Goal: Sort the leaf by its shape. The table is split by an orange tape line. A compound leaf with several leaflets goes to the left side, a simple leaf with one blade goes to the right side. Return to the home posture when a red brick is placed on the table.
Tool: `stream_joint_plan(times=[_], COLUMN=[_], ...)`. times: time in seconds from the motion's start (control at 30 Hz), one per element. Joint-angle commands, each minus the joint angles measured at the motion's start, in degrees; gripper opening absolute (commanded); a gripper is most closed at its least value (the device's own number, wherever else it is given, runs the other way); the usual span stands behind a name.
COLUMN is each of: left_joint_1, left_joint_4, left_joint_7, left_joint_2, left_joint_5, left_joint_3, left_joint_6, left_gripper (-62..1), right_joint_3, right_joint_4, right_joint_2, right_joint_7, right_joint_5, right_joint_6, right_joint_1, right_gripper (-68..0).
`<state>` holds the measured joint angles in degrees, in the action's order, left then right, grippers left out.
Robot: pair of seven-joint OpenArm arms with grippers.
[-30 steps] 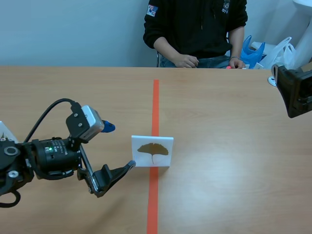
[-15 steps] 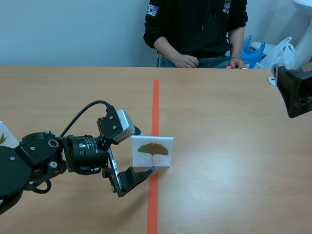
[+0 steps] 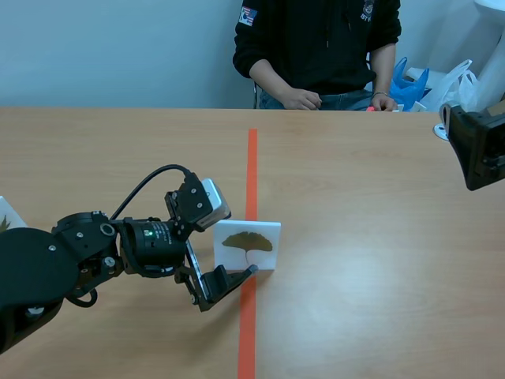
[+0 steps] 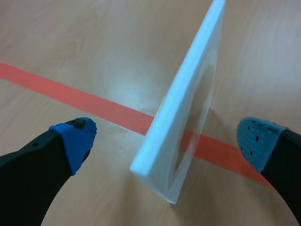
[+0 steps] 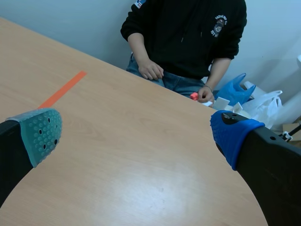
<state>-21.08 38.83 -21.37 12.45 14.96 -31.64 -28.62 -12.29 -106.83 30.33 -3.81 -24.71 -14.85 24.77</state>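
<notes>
Left hand has closed in from 9 o'clock over the last second. We now have it spread, blue pads either side of the leaf card, not touching it. Card stands tilted on the orange tape line, middle of the bench, slightly toward 6 o'clock. We judge it light, stiff, smooth white board, easily toppled, so pinch the flat faces. Printed ginkgo leaf is brown, one fan-shaped blade. Right hand is spread, raised at 3 o'clock.
</notes>
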Motion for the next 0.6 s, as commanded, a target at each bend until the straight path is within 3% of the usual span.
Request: stream_joint_plan(times=[0.0, 0.1, 0.23, 0.4, 0.57], left_joint_1=[-0.7, -0.7, -0.7, -0.5, -0.1], left_joint_4=[1.3, 1.3, 1.3, 1.3, 1.3], left_joint_7=[-1.2, -1.4, -1.4, -1.3, -1.3], left_joint_2=[0.0, 0.0, 0.0, 0.0, 0.0], left_joint_5=[-0.7, -0.7, -0.7, -0.7, -0.3], left_joint_3=[0.0, 0.0, 0.0, 0.0, 0.0], left_joint_6=[0.0, 0.0, 0.0, 0.0, -0.1], left_gripper=[-7.5, -23.0, -25.7, -40.0, -40.4], right_joint_3=[-0.6, -0.6, -0.6, -0.6, -0.6], right_joint_4=[-1.4, -1.4, -1.4, -1.4, -1.4], right_joint_2=[0.9, 0.9, 0.9, 0.9, 0.9], right_joint_7=[-1.0, -1.0, -1.0, -1.0, -1.1], right_joint_5=[-0.2, -0.2, -0.2, -0.2, -0.2], right_joint_6=[0.2, 0.2, 0.2, 0.2, 0.2], right_joint_1=[-0.8, -0.8, -0.8, -0.8, -0.8], right_gripper=[0.4, 0.4, 0.4, 0.4, 0.4])
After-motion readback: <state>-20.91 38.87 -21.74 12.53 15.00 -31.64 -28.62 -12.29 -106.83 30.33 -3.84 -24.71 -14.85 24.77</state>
